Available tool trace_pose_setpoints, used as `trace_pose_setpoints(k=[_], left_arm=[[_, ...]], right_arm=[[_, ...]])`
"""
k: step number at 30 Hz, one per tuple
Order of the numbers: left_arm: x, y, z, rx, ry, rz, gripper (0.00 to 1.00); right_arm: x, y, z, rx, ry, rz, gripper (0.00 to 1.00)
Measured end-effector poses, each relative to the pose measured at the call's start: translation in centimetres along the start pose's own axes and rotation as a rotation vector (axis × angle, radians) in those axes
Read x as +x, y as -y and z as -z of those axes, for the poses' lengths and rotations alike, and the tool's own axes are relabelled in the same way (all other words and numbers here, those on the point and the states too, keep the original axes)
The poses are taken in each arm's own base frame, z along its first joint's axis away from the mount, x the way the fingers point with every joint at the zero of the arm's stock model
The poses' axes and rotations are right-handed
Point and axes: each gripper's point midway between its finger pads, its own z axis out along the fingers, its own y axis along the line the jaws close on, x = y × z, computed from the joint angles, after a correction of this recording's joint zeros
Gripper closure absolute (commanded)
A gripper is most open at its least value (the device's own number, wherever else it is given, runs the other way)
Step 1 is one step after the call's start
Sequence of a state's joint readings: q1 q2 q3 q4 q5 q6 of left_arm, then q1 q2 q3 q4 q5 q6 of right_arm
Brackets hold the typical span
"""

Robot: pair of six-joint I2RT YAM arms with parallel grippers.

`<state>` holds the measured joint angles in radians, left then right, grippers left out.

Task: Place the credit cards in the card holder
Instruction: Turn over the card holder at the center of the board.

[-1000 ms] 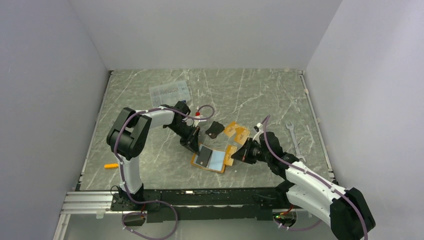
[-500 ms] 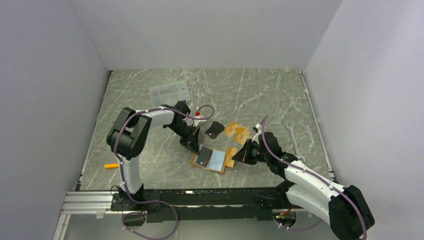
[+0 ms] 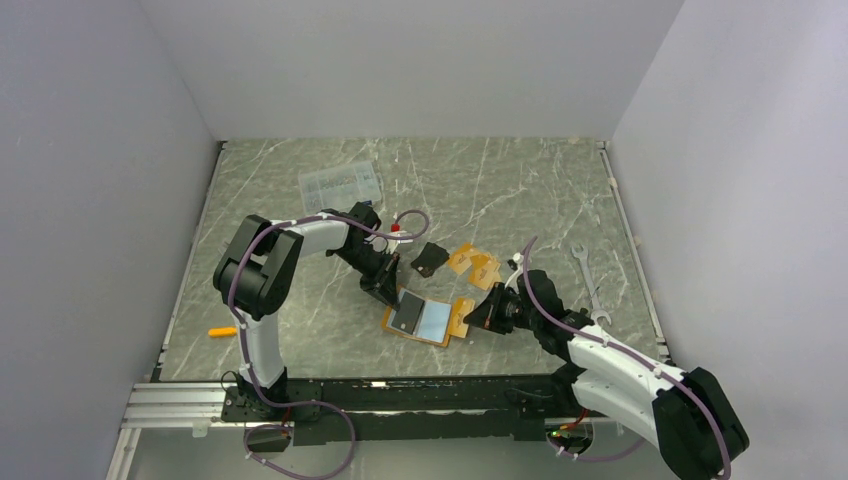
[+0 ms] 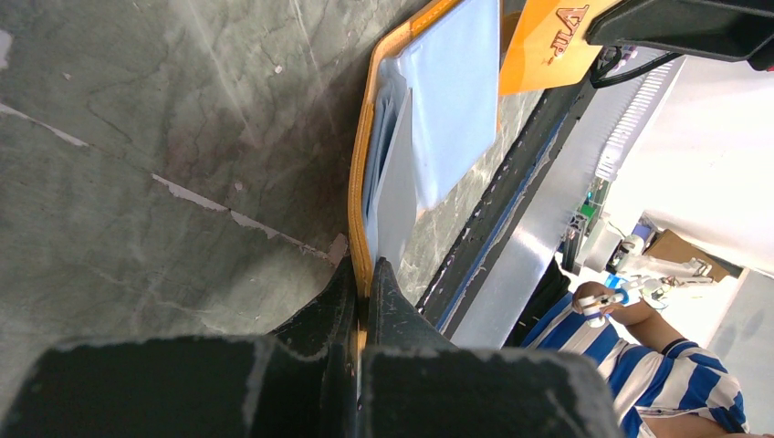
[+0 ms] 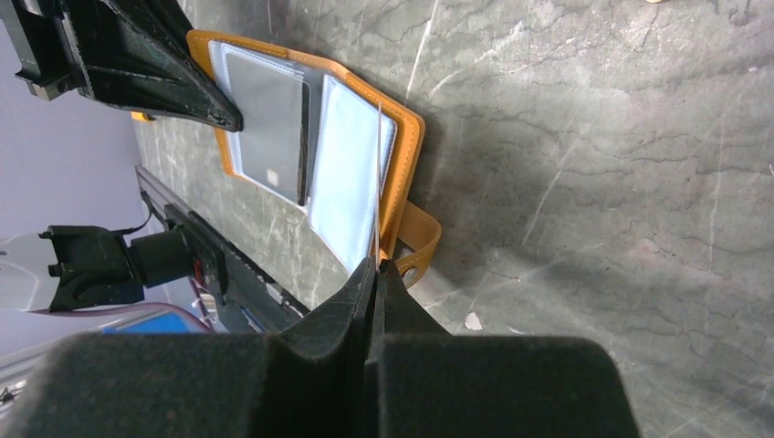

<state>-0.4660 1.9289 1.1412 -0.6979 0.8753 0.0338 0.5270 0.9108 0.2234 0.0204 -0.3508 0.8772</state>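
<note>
Two pinches going on here. The thick orange fold-over leather card holder [image 5: 413, 137] is laid open on the grey marbled table [image 3: 500, 190]. Its left rim is clamped between the pressed-together jaws of the left gripper [image 4: 363, 274], presumably so it's kept flat and stopped from sliding while a card is fed in. A thin orange-tan credit card [image 4: 548, 41] is pinched in the right gripper [image 5: 376, 274] and held just off the holder's right edge, by the pale blue pocket. It looks lined up for insertion, though contact can't be told.

A flat silver-grey card [image 5: 269, 123] is already tucked into the holder's left half.

From the right wrist the held card is seen only edge-on, as a thin line; its printed orange face is shown by the left wrist instead. The loose black card [image 3: 430, 258] and spare orange cards [image 3: 475, 265] beyond the holder are caught only from the top.
</note>
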Motion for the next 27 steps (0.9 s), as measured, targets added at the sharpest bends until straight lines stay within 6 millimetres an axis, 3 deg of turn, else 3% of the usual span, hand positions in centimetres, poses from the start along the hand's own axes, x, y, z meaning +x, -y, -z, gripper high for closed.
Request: trace_pose_setpoints(k=[27], left_arm=[[-0.02,0.04,-0.01,0.002,0.001,-0.001,0.99]], right_arm=[[0.47,-0.47,0.28,-0.051,0.004,-0.020,1.00]])
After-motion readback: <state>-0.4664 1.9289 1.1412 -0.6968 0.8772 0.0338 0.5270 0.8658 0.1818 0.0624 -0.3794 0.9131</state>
